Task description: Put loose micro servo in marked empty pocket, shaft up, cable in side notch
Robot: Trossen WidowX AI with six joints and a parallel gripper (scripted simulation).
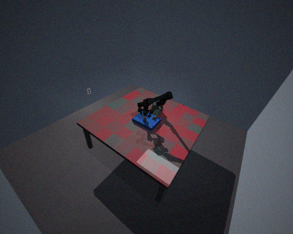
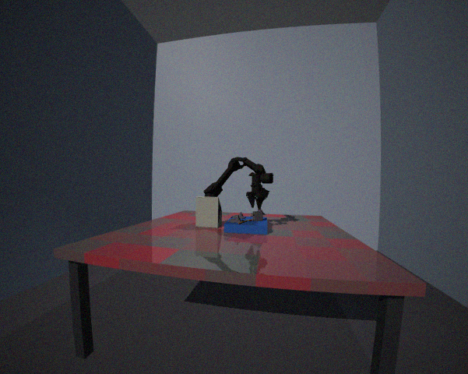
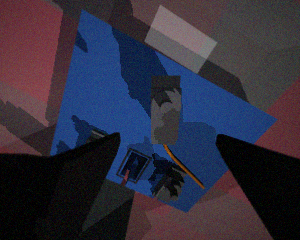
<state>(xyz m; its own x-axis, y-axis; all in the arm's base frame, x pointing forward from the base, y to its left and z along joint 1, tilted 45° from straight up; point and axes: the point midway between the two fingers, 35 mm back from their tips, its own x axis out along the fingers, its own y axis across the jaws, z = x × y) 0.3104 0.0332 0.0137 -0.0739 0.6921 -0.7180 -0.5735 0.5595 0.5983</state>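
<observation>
The grey loose micro servo (image 1: 144,119) (image 2: 258,215) (image 3: 165,112) stands on the blue deck (image 1: 151,125) (image 2: 246,228) (image 3: 92,85). Its orange cable (image 3: 185,169) runs from its near end across the deck in the wrist view. The empty pocket, a thin outlined rectangle (image 3: 141,152) with a dark inside, lies below and left of the servo in the wrist view. My gripper (image 1: 146,114) (image 2: 257,208) (image 3: 168,136) is open and empty, pointing down above the servo, with one fingertip to either side of it in the wrist view. Its gap from the servo is hard to judge.
A grey part (image 3: 170,185) stands on the deck beside the pocket, and another (image 3: 96,135) is partly behind the left finger. The arm's pale base block (image 2: 207,212) stands beside the deck on the red and grey patchwork table (image 1: 106,121) (image 2: 129,253).
</observation>
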